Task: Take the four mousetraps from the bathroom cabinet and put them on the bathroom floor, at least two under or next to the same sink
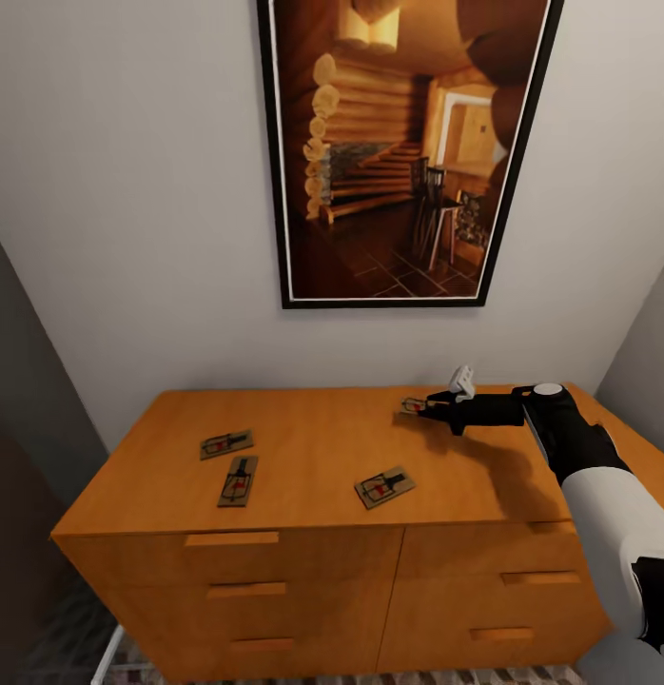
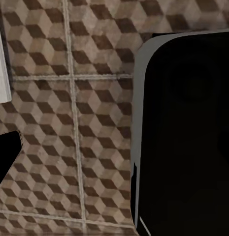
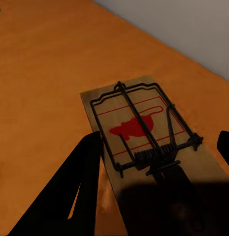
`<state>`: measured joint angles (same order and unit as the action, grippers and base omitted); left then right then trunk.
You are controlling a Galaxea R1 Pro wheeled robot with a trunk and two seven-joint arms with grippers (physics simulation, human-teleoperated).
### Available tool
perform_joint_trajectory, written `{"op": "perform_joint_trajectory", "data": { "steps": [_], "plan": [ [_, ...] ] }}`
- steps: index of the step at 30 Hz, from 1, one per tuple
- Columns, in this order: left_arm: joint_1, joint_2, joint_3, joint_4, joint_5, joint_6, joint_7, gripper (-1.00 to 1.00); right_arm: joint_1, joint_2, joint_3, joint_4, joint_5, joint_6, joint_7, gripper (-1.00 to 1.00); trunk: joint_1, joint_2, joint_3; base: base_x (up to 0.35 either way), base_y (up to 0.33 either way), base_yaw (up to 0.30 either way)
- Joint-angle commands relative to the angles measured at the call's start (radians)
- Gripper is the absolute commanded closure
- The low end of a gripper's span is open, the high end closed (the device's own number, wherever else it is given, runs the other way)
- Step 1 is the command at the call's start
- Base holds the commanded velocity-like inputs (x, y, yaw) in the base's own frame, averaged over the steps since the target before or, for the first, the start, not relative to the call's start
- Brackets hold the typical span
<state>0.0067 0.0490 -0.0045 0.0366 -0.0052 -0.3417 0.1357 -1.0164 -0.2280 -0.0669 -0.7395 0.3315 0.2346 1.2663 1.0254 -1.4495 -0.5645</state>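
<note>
Several mousetraps lie on top of the orange-brown cabinet (image 1: 303,433): two at the left (image 1: 226,443) (image 1: 238,480), one near the front middle (image 1: 384,486), one at the back right (image 1: 414,405). My right gripper (image 1: 430,406) reaches over the cabinet top to that back-right mousetrap (image 3: 139,123). The right gripper (image 3: 161,140) is open, with one dark finger (image 3: 80,187) on each side of the board, which lies flat on the wood. In the left wrist view the cube-patterned bathroom floor (image 2: 70,123) shows, with a dark tip (image 2: 6,155) at the edge. The sink is out of view.
A large framed picture (image 1: 399,152) hangs on the white wall behind the cabinet. The cabinet's drawers (image 1: 232,539) are closed. A dark wall stands at the left (image 1: 28,381). My own dark body (image 2: 188,132) hangs over the floor tiles.
</note>
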Motion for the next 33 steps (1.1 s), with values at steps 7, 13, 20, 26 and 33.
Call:
{"op": "perform_joint_trajectory", "data": {
  "steps": [7, 13, 20, 26, 33],
  "plan": [
    [-0.001, 0.000, -0.001, 0.002, -0.001, -0.006, 0.002, -1.00, -0.001, 0.001, -0.004, -0.001, 0.006, 0.011, 0.005, 1.00, 0.000, -0.001, -0.001, -0.264, 0.163, 0.000],
    [0.000, 0.000, -0.001, 0.002, -0.001, -0.007, 0.002, -1.00, -0.001, 0.001, -0.003, 0.000, 0.007, 0.010, 0.003, 1.00, 0.000, -0.001, -0.001, -0.265, 0.168, 0.000],
    [-0.001, 0.000, -0.002, 0.002, -0.001, -0.007, 0.002, -1.00, -0.001, 0.001, -0.002, 0.000, 0.008, 0.009, 0.002, 1.00, 0.000, -0.001, -0.001, -0.265, 0.176, 0.000],
    [0.000, -0.001, -0.002, 0.002, -0.001, -0.007, 0.002, -1.00, -0.001, 0.001, -0.003, 0.000, 0.008, 0.008, 0.002, 1.00, 0.000, -0.001, -0.001, -0.265, 0.153, 0.000],
    [-0.001, -0.003, -0.002, 0.002, -0.002, -0.007, 0.002, -1.00, -0.001, 0.001, -0.002, 0.001, 0.008, 0.007, 0.001, 1.00, 0.000, -0.001, -0.001, -0.267, 0.030, 0.000]
  ]
}}
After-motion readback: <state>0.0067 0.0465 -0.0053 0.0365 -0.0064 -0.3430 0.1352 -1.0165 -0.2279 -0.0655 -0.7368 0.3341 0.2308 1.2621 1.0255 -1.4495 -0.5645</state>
